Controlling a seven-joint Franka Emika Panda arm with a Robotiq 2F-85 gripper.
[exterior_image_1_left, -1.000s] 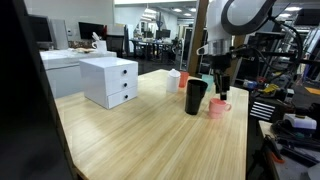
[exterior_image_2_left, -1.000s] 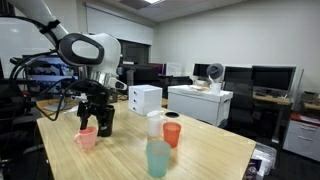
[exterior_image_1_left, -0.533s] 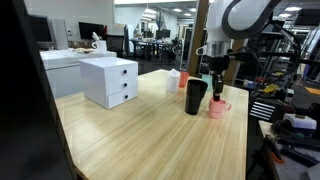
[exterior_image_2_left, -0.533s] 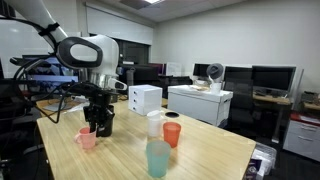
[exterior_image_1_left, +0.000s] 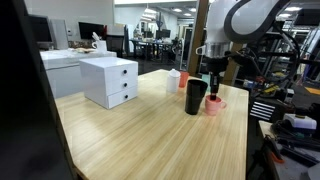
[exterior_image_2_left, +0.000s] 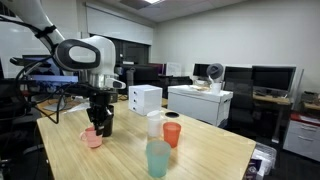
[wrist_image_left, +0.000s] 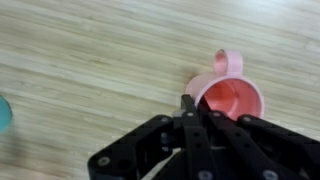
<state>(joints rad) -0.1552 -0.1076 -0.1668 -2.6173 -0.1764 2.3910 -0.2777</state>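
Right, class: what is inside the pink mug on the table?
In the wrist view the pink mug shows a bare pink inside, nothing in it. The shut gripper covers a bit of its near rim and wall.

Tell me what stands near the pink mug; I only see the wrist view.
Observer: A black cup stands close beside the mug.
Operator: Anything bigger on the table?
Observer: A white drawer unit, well away from the mug.
Operator: More cups?
Observer: Three, grouped apart from the mug: a teal cup, an orange cup and a white cup.
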